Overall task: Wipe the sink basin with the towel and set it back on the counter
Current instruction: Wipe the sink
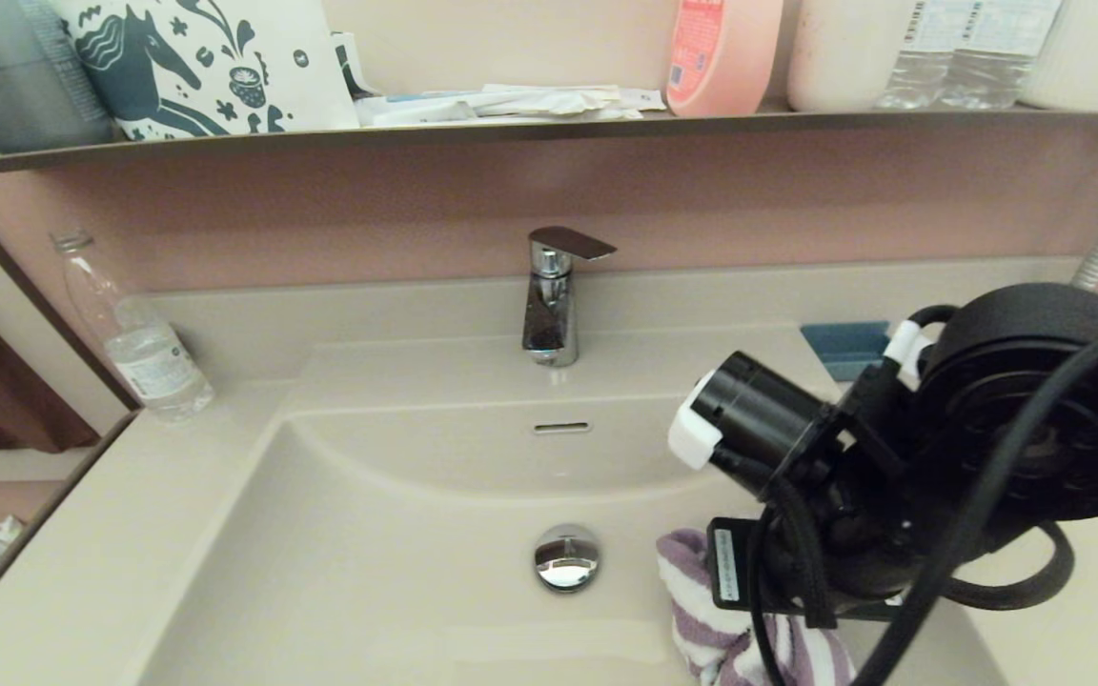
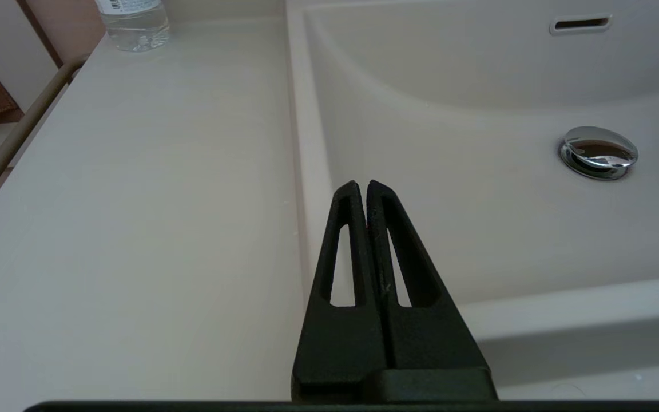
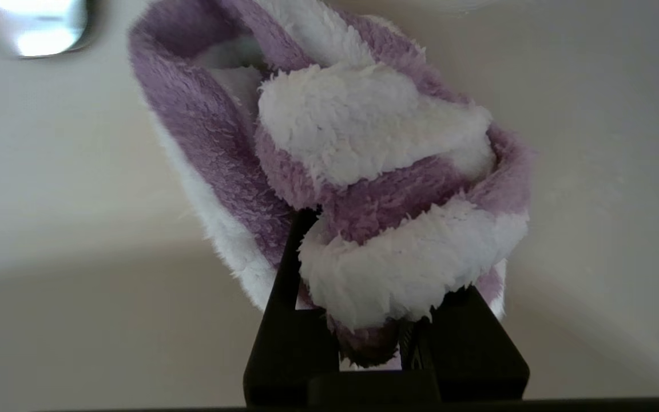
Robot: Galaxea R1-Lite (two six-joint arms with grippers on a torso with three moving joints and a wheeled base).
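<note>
Cream-beige vanity counter [image 2: 135, 200], moulded cream sink basin [image 1: 396, 572]. Right gripper [image 3: 358, 320], low inside the basin beside the chrome drain plug [image 1: 566, 557], clamps the bunched purple-and-white striped terry towel [image 3: 364, 189], probably for wiping. Left gripper [image 2: 362, 186], fingers together, hangs idle over the basin's left rim.

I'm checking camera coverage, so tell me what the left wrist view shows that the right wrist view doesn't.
Only the left wrist view shows the left gripper, fingers together and empty, over the basin's edge by the counter, plus a clear water bottle and the overflow slot.

Only the right wrist view shows the right gripper shut on the purple and white striped towel, bunched between its fingers.

Both show the cream sink basin and the chrome drain plug.
</note>
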